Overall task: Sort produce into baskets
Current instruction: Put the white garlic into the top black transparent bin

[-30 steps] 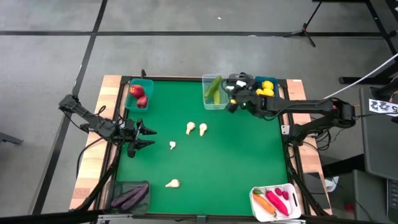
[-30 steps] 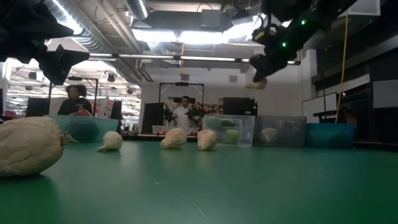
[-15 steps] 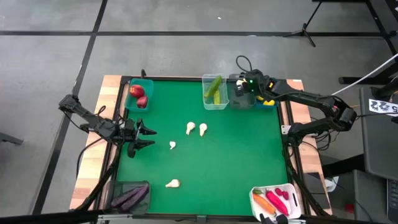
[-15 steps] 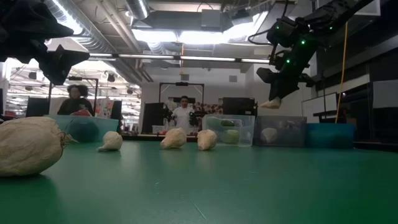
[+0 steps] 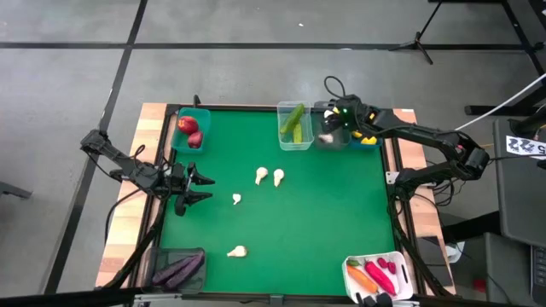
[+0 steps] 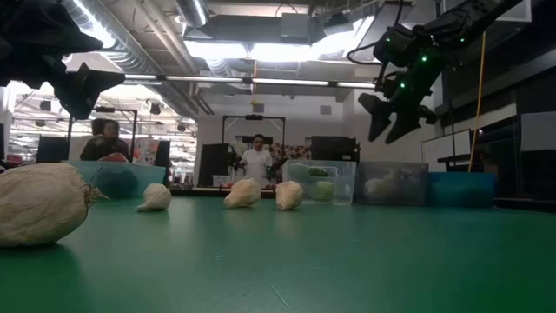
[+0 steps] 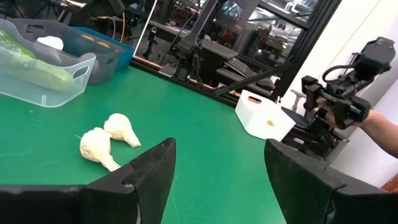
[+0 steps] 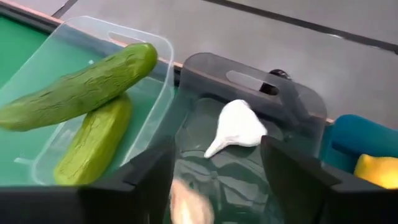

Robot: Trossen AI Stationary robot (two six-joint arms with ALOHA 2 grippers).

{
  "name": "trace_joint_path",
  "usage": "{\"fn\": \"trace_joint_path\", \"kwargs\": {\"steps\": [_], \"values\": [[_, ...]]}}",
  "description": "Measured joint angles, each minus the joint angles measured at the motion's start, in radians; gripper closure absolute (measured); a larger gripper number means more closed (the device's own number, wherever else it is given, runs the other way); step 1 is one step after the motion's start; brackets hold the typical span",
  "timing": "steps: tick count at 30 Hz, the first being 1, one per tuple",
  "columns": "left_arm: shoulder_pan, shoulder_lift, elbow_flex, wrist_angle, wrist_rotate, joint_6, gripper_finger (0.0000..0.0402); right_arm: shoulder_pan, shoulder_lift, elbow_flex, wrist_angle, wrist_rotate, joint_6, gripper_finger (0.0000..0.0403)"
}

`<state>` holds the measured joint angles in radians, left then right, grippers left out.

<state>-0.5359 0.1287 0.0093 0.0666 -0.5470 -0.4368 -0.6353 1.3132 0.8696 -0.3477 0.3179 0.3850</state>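
Note:
My right gripper [image 5: 339,117] hangs open above the dark grey basket [image 5: 331,135] at the table's far edge, nothing between its fingers [image 6: 391,122]. In the right wrist view one white garlic bulb [image 8: 239,127] lies on that basket's floor, and a second pale bulb [image 8: 189,202] shows blurred below my fingers, clear of them. Several garlic bulbs [image 5: 261,176] lie on the green table. My left gripper [image 5: 205,188] waits open near the table's left edge, pointing level toward the right.
A clear basket with two cucumbers [image 5: 294,124] stands left of the grey one, a teal basket with lemons [image 5: 367,121] right of it. Apples fill a teal basket [image 5: 189,130] far left. Eggplants [image 5: 179,269] near left; a white basket with peppers and a carrot [image 5: 380,277] near right.
My right gripper has carried a garlic bulb from beside the clear basket toward the table's right and far edge, rolling as it went, to above the dark grey basket. There it has opened, and the bulb has dropped out of it into the basket.

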Motion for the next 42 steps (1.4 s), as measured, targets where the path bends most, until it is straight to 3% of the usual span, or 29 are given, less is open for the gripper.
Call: {"fn": "trace_joint_path", "kwargs": {"steps": [3,12,17,22,28,32,42], "values": [[0.000,0.000,0.000,0.000,0.000,-0.002,0.0161,0.000,0.000,0.000,0.015,-0.098,-0.027,0.0163],[0.000,0.000,0.000,0.000,0.000,-0.002,0.0161,0.023,0.000,0.000,0.157,-0.649,-0.018,0.0162],[0.000,0.000,0.000,0.000,0.000,-0.001,0.0161,0.140,0.000,0.000,0.263,-0.748,-0.023,0.0162],[0.000,0.000,0.000,0.000,0.000,0.003,0.0161,0.327,0.007,0.000,0.312,-0.637,-0.059,0.0162],[0.000,0.000,0.000,0.000,0.000,0.009,0.0161,0.547,0.051,0.001,0.348,-0.318,-0.139,0.0161],[0.000,0.000,0.000,0.000,0.000,0.009,0.0161,0.632,0.126,0.001,0.379,-0.176,-0.176,0.0161],[0.000,0.000,0.000,0.000,-0.001,0.008,0.0161,0.704,0.384,0.001,0.639,-0.071,-0.103,0.0144]]}}
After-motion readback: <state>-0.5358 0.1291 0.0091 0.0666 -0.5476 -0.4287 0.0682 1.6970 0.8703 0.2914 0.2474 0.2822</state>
